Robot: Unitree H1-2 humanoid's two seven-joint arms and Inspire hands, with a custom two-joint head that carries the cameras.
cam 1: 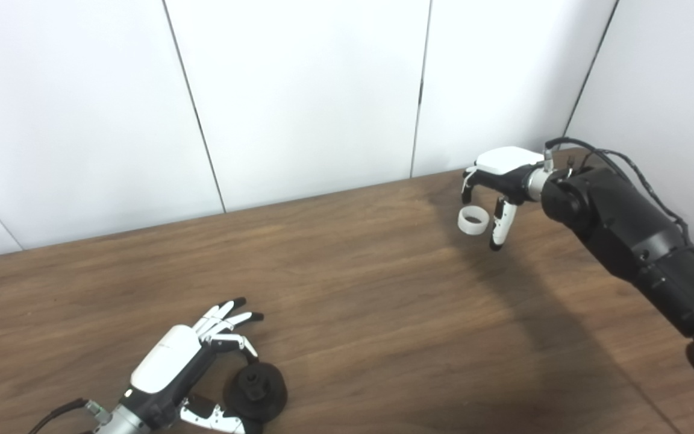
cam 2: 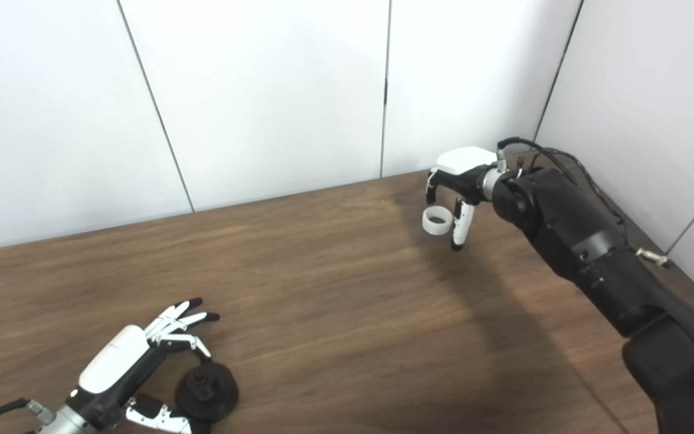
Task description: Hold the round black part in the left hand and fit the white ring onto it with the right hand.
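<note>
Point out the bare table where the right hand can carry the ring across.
The table's wide middle, between the white ring under the right hand and the round black part at the left hand, is bare. Only those two corners are crowded.

- The left hand (cam 1: 172, 367) is cut off at the wrist by the bottom edge; its arm is not seen.
- Contact between its fingers and the round black part (cam 1: 256, 390) cannot be determined.
- The right arm (cam 1: 642, 247) is cut off at the right edge.
- The grip of the right hand (cam 1: 497, 181) on the white ring (cam 1: 473, 220) is too small to be judged.
</note>
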